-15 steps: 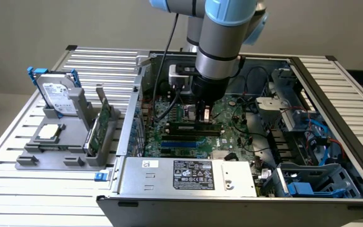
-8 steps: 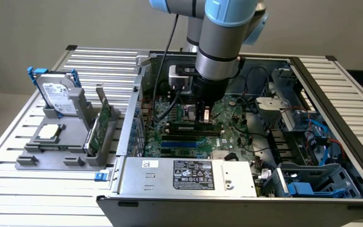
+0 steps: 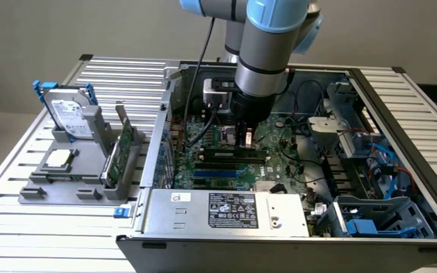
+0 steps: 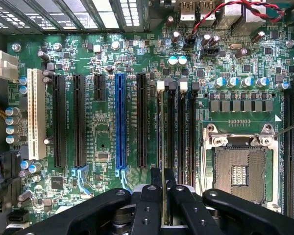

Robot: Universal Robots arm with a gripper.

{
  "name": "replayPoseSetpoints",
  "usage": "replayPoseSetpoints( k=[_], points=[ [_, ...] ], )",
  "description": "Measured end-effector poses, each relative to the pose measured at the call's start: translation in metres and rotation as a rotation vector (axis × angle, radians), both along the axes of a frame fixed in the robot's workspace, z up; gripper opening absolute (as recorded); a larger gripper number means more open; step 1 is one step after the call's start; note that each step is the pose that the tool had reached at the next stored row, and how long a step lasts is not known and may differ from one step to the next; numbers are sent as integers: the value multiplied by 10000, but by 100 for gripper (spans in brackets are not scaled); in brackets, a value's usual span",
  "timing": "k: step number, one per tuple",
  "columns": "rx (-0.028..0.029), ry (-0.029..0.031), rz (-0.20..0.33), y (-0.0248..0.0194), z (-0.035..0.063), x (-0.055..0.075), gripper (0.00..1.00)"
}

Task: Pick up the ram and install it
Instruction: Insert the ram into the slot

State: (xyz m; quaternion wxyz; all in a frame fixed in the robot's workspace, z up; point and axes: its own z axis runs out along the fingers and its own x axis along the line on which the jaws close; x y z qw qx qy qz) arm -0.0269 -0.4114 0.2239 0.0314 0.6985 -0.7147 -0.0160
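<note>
A: Hand holding anything?
B: Clamped narrow on the ram, pinched edge-on between 2 fingers, long edge down.
A: Why held that way?
B: Judging by the line-up, to match the memory slots. Poised right along the one with a white latch, beside the CPU socket.
A: Seated?
B: Cannot tell. Touching, or just above.
A: And further out?
B: Motherboard lying flat inside the open case, hence the approach from above. Over on the worktop, standing upright in a grey holder: a wider green card and a hard drive, probably kept upright for easy gripping.
</note>
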Motion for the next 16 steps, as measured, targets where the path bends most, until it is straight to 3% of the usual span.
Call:
replayPoseSetpoints(
  k=[16],
  points=[
    [0,0,-238,0,-13,-13,14]
  ],
)
